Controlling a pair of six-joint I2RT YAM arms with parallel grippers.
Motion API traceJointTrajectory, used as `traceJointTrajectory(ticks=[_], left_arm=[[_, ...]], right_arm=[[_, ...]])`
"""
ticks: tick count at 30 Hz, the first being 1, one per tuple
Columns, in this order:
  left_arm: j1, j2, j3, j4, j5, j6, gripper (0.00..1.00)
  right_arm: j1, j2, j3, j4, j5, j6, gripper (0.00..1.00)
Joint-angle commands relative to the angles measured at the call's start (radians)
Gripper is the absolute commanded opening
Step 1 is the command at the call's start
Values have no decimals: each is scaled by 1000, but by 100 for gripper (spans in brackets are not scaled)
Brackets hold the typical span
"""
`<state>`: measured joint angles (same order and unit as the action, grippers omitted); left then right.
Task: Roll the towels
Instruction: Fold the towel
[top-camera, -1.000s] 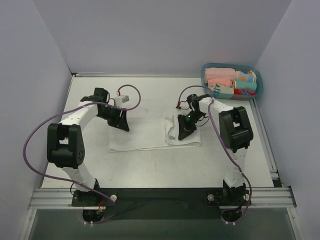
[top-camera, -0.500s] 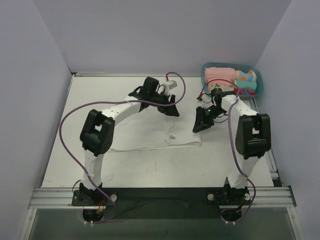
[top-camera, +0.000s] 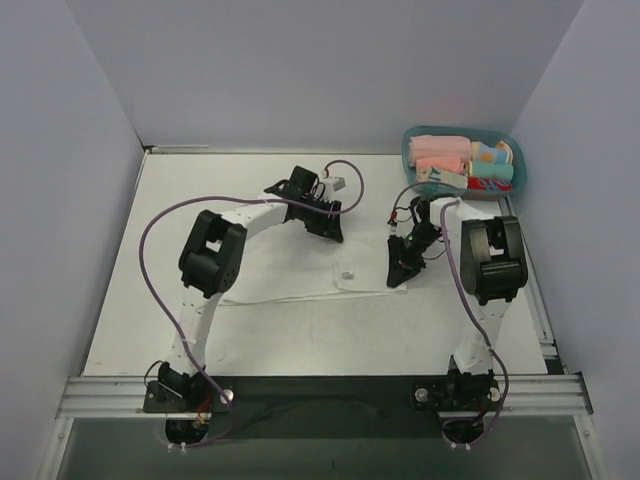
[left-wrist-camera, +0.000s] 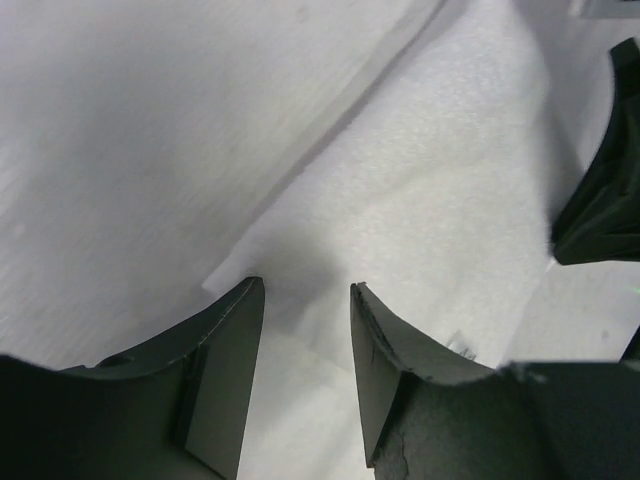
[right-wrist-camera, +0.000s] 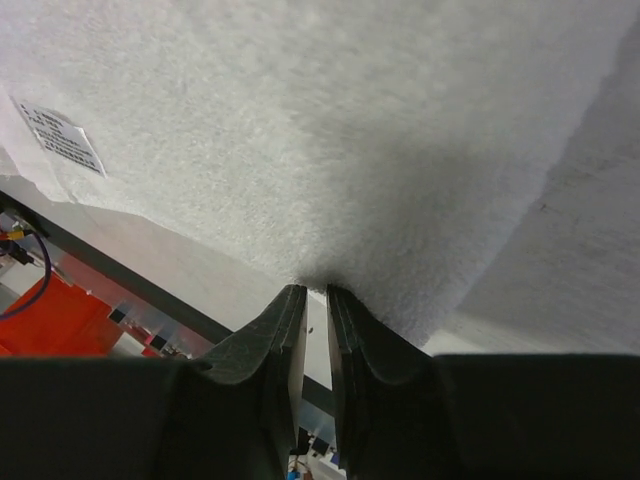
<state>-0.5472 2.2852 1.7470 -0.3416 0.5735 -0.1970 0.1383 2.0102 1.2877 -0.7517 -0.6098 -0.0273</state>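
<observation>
A white towel (top-camera: 290, 272) lies on the table with its right part folded over on top, its small grey tag (top-camera: 347, 273) near the right end. My left gripper (top-camera: 328, 228) hovers open over the towel's far edge; in the left wrist view the fingers (left-wrist-camera: 305, 290) straddle a corner of the cloth (left-wrist-camera: 430, 200) with nothing held. My right gripper (top-camera: 396, 275) sits at the towel's right edge. Its jaws (right-wrist-camera: 307, 290) stand a narrow slit apart, tips touching the edge of the towel (right-wrist-camera: 330, 130), with the tag (right-wrist-camera: 58, 137) off to the left.
A teal basket (top-camera: 512, 150) at the back right holds rolled pink and coloured cloths. The enclosure's walls close in the table at the left, back and right. A metal rail (top-camera: 320, 392) runs along the near edge by the arm bases.
The left arm swung from the towel's left end to its far middle edge. The right gripper pulled the folded-over right part outward, leaving it smoother but still folded over, and its jaws parted slightly.
</observation>
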Motion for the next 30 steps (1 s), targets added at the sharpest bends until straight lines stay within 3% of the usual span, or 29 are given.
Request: traceJointTrajectory(ticks=[1, 7, 11, 15, 22, 30], left_arm=[[50, -70, -18, -140, -50, 115, 50], [163, -162, -93, -195, -20, 175, 56], [219, -333, -191, -197, 52, 229, 62], [273, -470, -299, -276, 55, 275, 64], [365, -651, -526, -346, -37, 375, 63], [374, -699, -638, -352, -110, 401, 62]], right_arm=[[-3, -14, -16, -67, 53, -10, 17], [-8, -74, -31, -75, 25, -43, 23], [-20, -163, 1, -71, -15, -51, 29], [-55, -211, 62, -66, 50, -43, 34], [-115, -87, 159, -61, 168, -7, 34], [-118, 67, 185, -40, 42, 24, 38]])
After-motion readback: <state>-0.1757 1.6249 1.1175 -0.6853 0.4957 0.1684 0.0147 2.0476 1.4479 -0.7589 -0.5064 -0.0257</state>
